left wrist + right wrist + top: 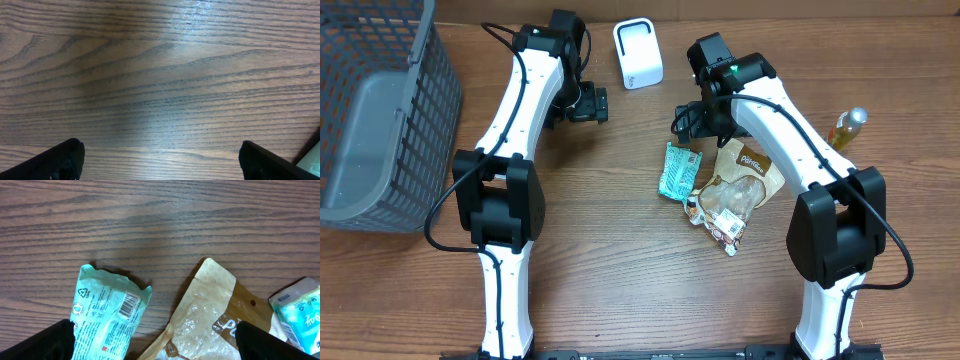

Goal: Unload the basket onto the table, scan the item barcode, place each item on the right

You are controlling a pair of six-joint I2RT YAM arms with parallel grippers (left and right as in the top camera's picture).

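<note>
packet: the green one is our best guess for the item. It lies flat on the table, right below the right gripper and just beside a brown pouch.
barcode: facing up near the packet's top end, so we reckon no flip is needed before scanning.
feel: looks to us like a light, soft, crinkly film wrapper. Probably a bit slippery, and it'll likely flop if we only pinch a corner.
where to grab: we'd go across the narrow width, somewhere mid-body, and keep the fingers off the barcode so it stays readable.
watch out: the pouch sits so close that a sloppy pinch could drag it along too.
right gripper state: jaws spread wide, nothing held, nothing touched. It hangs over the packet's top end and the pouch's corner.
left gripper: also wide and empty, with only bare wood under it.
scanner: the white unit at the back of the table, between the two arms and apart from the packet.
</note>
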